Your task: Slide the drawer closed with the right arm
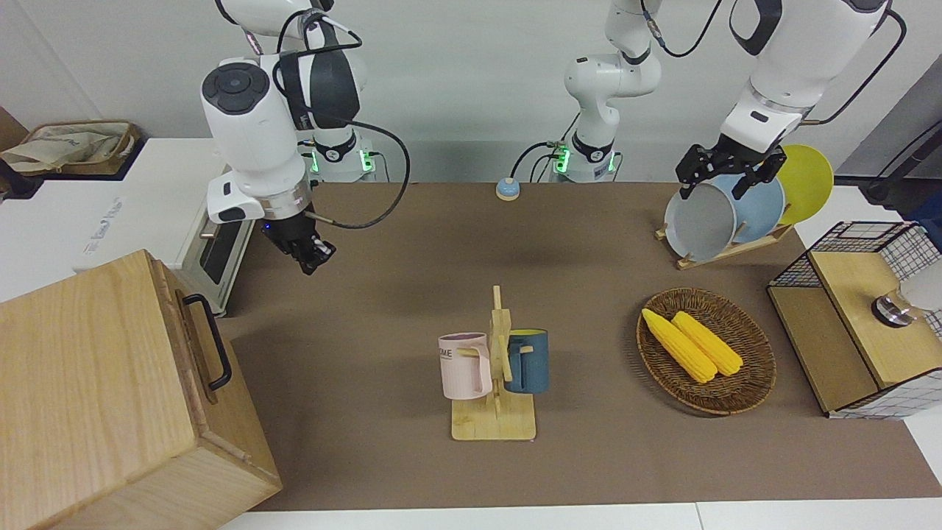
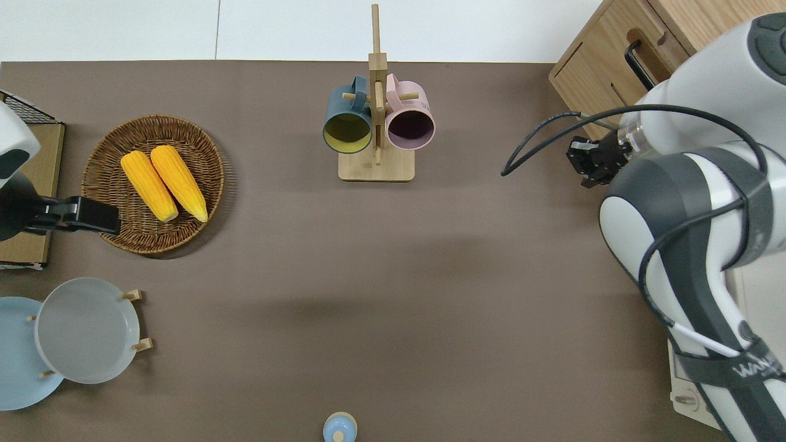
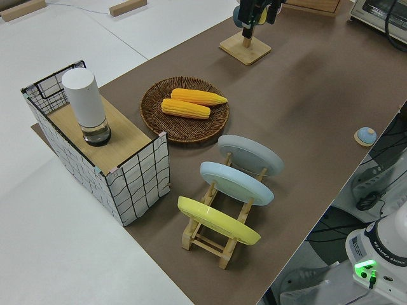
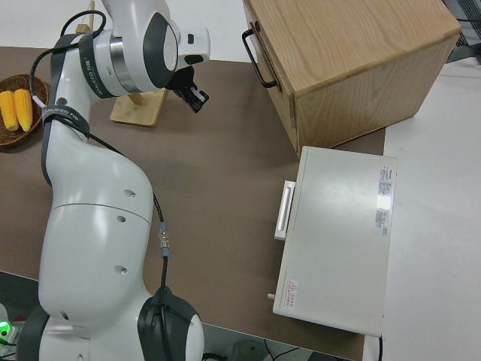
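The drawer (image 1: 200,346) sits flush in the front of the pale wooden cabinet (image 1: 88,397), which stands at the right arm's end of the table, farther from the robots than the white oven (image 4: 334,241). No gap shows around the drawer front in the front, overhead or right side views, and its black bar handle (image 1: 208,341) stands proud of the closed face. The right gripper (image 1: 307,254) hangs in the air well apart from the cabinet, over bare brown mat on the side of the cabinet toward the mug rack (image 1: 494,375); it touches nothing and holds nothing. Its fingers are drawn close together, so the gripper is shut. The left arm is parked, its gripper (image 1: 725,173) spread with nothing between the fingers. Judged from these positions, the closing step appears complete; what seems left is only for the right arm to clear away from the cabinet.
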`<action>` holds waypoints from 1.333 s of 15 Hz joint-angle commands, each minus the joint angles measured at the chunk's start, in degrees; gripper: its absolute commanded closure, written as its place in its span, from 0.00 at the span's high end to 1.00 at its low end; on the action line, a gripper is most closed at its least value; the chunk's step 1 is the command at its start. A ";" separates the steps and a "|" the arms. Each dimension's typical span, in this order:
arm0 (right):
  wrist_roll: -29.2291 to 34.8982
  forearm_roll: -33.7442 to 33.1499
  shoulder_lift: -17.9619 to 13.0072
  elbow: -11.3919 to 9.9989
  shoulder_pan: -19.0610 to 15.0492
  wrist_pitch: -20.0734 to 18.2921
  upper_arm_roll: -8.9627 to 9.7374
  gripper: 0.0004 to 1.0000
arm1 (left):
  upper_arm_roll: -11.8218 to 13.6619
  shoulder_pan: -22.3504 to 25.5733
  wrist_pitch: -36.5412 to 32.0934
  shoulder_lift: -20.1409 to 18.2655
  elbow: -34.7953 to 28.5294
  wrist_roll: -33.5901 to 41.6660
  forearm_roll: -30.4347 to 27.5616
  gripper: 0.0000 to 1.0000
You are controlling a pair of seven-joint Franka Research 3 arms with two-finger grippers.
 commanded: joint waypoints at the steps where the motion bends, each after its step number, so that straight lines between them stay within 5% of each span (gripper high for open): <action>1: -10.77 1.25 -6.47 -4.30 -1.61 -1.23 -0.16 0.00 | -0.37 0.22 -1.13 0.65 1.49 0.55 0.98 0.99; 6: -17.91 5.47 -10.18 -5.62 -3.90 -1.49 -0.33 0.01 | -0.37 0.22 -1.13 0.65 1.49 0.55 0.98 0.99; 10: -18.00 5.47 -10.00 -5.00 -3.99 -1.85 -0.33 0.40 | -0.37 0.22 -1.13 0.65 1.49 0.55 0.98 0.99; 11: -18.18 5.30 -9.91 -4.92 -4.25 -1.85 -0.33 0.60 | -0.37 0.22 -1.13 0.65 1.49 0.55 0.98 0.99; 12: -18.18 4.86 -9.65 -4.39 -4.25 -1.76 -0.33 0.89 | -0.37 0.22 -1.13 0.65 1.49 0.55 0.98 0.99; 13: -18.18 4.60 -9.48 -4.04 -4.16 -1.76 -0.33 0.98 | -0.37 0.22 -1.13 0.65 1.49 0.55 0.98 0.99; 20: -20.45 4.42 -9.48 -3.69 -4.16 -1.85 -0.33 0.99 | -0.37 0.22 -1.13 0.65 1.49 0.55 0.98 0.99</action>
